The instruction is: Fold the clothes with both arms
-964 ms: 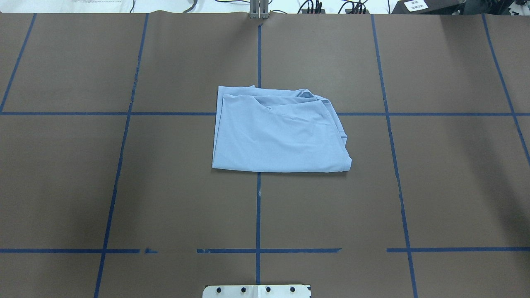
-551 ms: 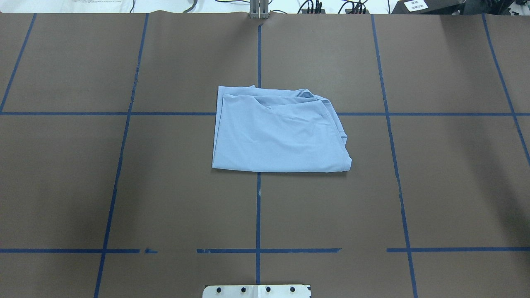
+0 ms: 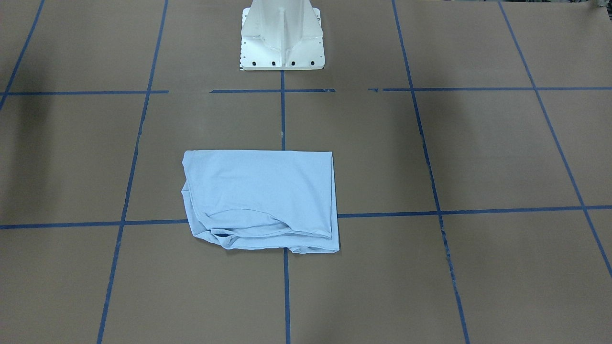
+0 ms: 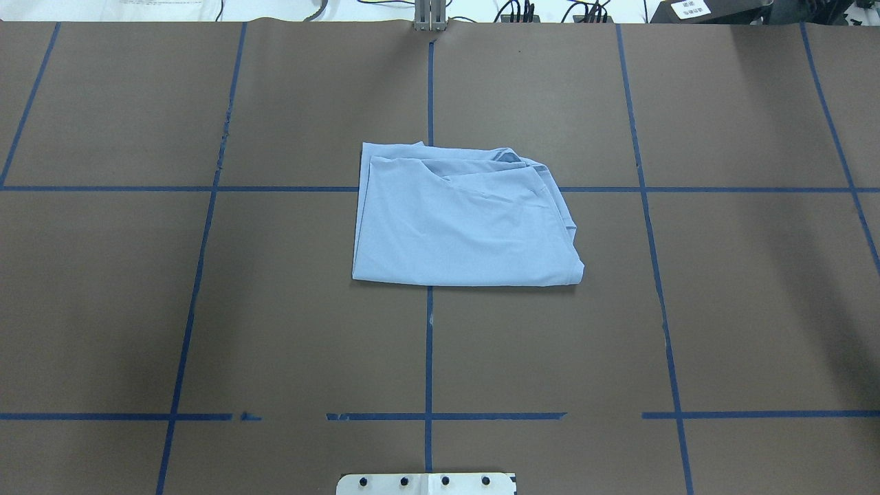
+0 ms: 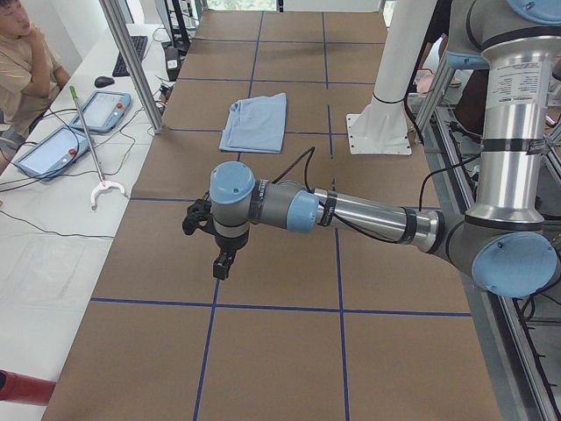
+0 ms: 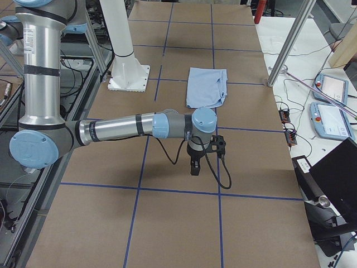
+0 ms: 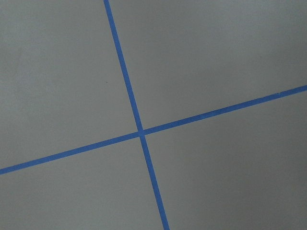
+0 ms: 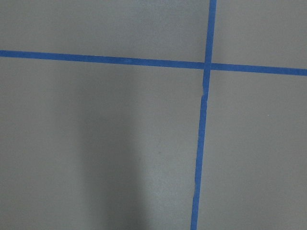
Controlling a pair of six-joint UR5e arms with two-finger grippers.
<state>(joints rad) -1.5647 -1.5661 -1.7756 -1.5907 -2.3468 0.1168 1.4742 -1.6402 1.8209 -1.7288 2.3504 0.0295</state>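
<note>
Light blue short-sleeved T-shirt (image 4: 464, 223) is free of the black two-finger left gripper (image 5: 220, 270) and right gripper (image 6: 193, 170), whose opening I cannot tell; both hover well apart from it. Folded into a rectangle at the middle of the brown desk (image 4: 206, 309), it looks finished.

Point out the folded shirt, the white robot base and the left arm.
shirt (image 4: 460, 230), overhead view, middle of top layer
white base (image 3: 282, 26), front-facing view, upright column
left arm (image 5: 368, 214), left side view, silver forearm

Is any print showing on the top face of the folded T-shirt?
No, the T-shirt shows only plain light blue fabric from overhead.
</note>
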